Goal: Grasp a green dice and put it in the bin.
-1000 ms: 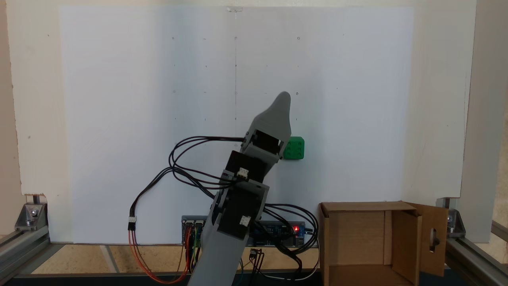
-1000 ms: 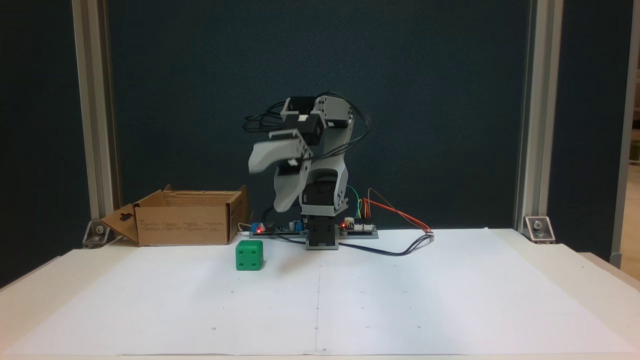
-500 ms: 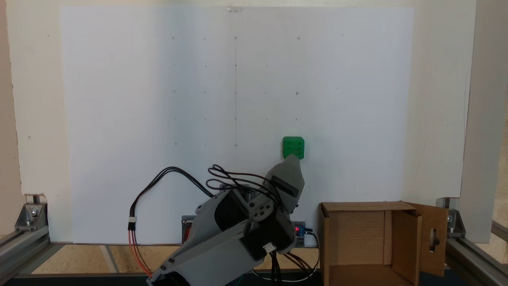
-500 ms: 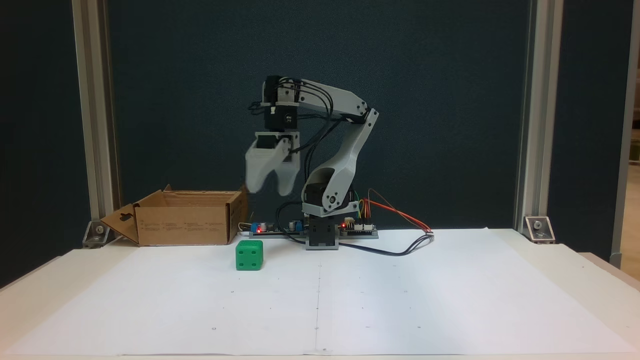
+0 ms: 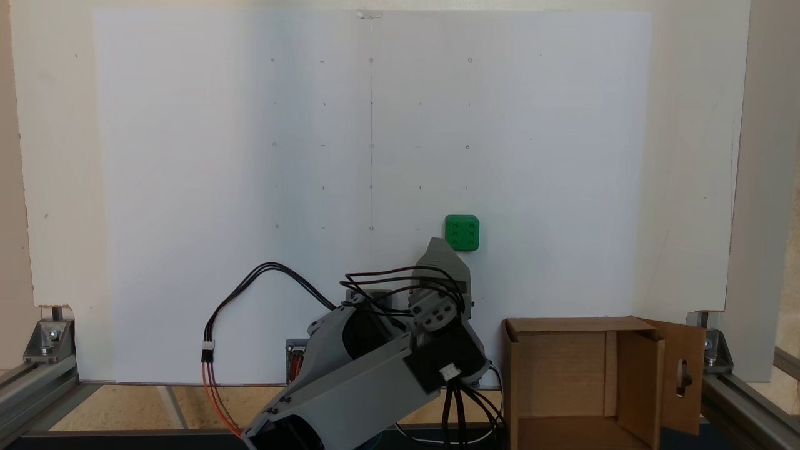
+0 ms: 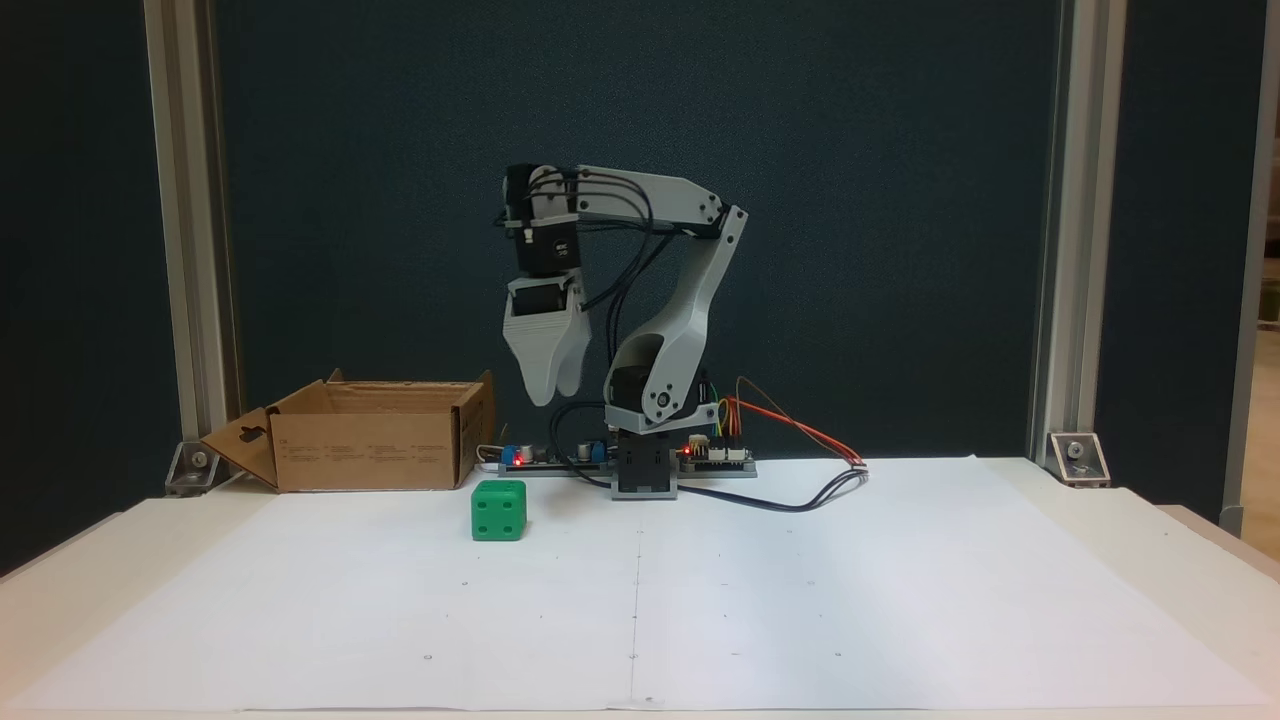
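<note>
The green dice point(image 5: 462, 232) point(image 6: 498, 510) rests on the white paper, untouched. In both fixed views it lies in front of the arm's base, toward the box side. The bin point(image 5: 587, 381) point(image 6: 370, 435) is a brown cardboard box with its flaps out, one flap point(image 5: 682, 375) with a slot cutout, standing beside the base. My gripper point(image 6: 553, 395) point(image 5: 437, 245) hangs pointing down, well above the table, behind the dice and a little to its right in a fixed view point(image 6: 553, 395). Its two tips sit close together with nothing between them.
Controller boards point(image 6: 715, 457) with red lights and loose cables point(image 6: 800, 495) lie beside the arm's base point(image 6: 645, 470). Aluminium frame posts point(image 6: 190, 230) point(image 6: 1060, 230) and corner brackets point(image 6: 1075, 455) stand at the table's back corners. The white paper point(image 6: 800, 600) stretches out in front of the dice.
The arm has unfolded upward and the gripper now points straight down. Its jaws, spread half a second ago, have come together. The dice has not moved.
</note>
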